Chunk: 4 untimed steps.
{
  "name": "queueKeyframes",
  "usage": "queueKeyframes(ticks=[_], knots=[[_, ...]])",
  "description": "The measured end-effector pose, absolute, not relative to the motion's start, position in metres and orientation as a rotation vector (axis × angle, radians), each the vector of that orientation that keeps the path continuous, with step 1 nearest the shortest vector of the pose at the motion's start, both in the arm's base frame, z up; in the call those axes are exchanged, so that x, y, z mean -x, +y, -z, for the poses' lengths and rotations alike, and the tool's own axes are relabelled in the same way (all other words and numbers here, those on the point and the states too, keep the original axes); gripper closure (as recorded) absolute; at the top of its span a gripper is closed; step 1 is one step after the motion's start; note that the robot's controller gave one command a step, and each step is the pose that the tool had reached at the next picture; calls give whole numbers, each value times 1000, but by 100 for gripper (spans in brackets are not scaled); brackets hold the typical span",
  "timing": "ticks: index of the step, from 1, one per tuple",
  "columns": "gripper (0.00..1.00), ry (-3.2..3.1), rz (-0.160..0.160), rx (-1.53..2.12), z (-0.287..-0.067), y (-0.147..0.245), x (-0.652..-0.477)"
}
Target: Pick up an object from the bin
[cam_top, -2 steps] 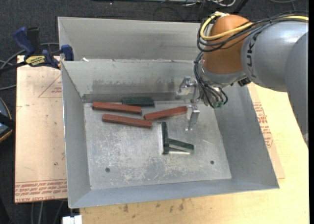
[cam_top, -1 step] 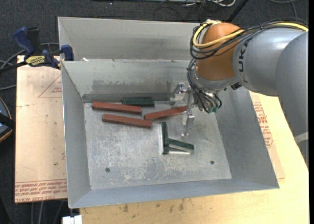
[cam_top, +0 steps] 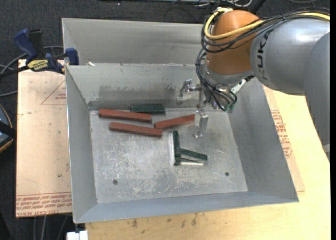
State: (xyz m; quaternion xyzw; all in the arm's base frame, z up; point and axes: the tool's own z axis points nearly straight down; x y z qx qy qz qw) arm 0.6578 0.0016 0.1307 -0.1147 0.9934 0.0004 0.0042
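The gripper (cam_top: 199, 127) hangs low in the grey sheet-metal bin (cam_top: 157, 181), right of the middle of its scuffed, flat floor. It shows as a slim pale metal piece pointing straight down below the arm's glossy orange domed cover (cam_top: 231, 42), which is ringed with yellow and black cables. Whether the jaws are open or closed cannot be told, and nothing is seen between them.

Its tip stands just beside the right end of a short reddish-brown flat bar (cam_top: 174, 123) that lies slightly tilted near the floor's centre. Whether the two touch cannot be made out.

Left of that bar lie two longer reddish-brown flat bars, one (cam_top: 125, 114) nearer the back wall and one (cam_top: 135, 129) just in front of it, roughly parallel to each other. A matte dark green flat bar (cam_top: 147, 109) rests against the foot of the back wall, close to the right end of the rearmost long bar.

In front of the gripper, a small cluster lies on the floor. A narrow dark green bar (cam_top: 176, 144) runs front to back. At its near end a second dark green bar (cam_top: 193, 155) and a pale grey bar (cam_top: 189, 163) lie crosswise, side by side.
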Motion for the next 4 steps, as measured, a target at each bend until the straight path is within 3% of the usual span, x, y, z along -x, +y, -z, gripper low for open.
queueKeyframes(ticks=[1,2,3,4], knots=[[0,3107,-5,370,-71,2,-657],[100,3057,1,633,-77,-3,-661],[100,3057,0,632,-77,-3,-661],[100,3071,0,634,-170,-2,-662]])
